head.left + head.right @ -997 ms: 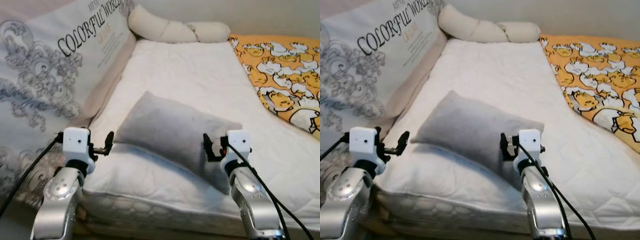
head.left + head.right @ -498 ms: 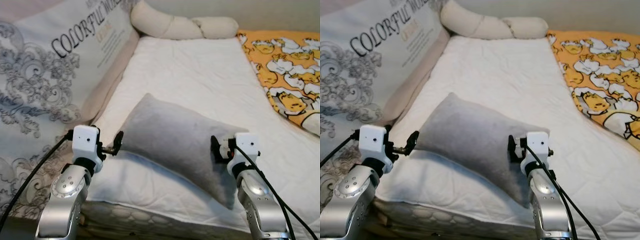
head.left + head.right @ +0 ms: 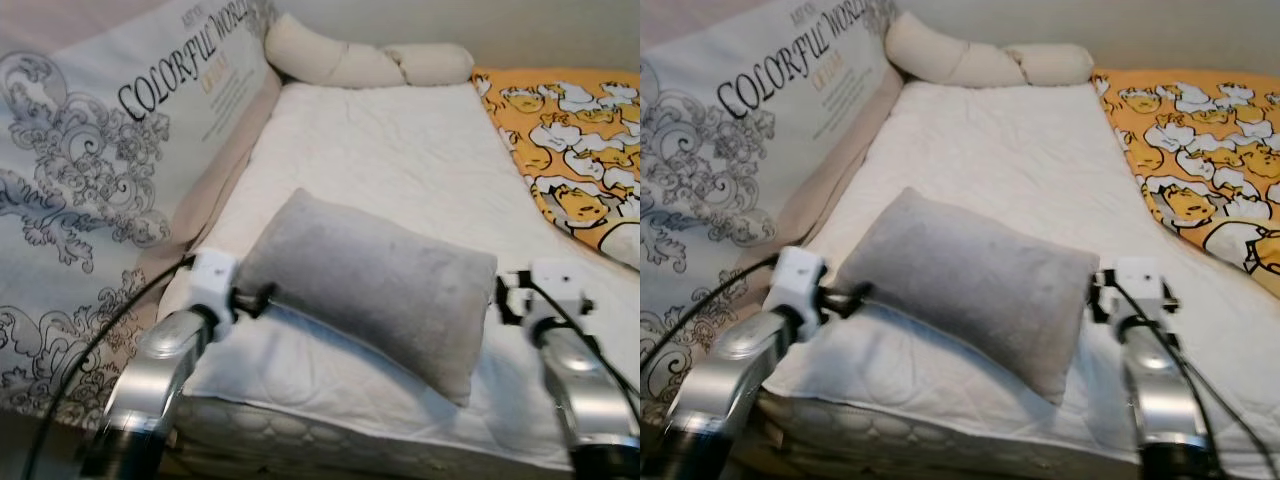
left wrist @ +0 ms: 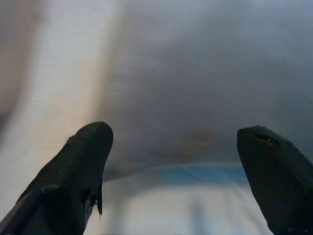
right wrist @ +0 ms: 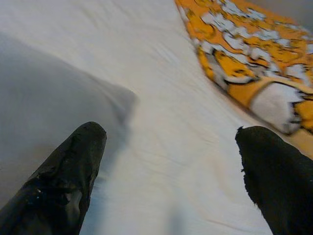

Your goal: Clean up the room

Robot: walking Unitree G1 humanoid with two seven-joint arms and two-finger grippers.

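At far left we see a printed headboard beside the mattress; our left gripper sits at the grey pillow's left end, fingers spread wide, nothing held; the pillow lies slantwise near the mattress's front edge; our right gripper is just beside its right end, fingers likewise apart; a yellow blanket lies at far right.

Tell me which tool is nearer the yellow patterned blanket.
Right. The right tool is at the grey pillow's end facing the blanket; the left tool is at its far end.
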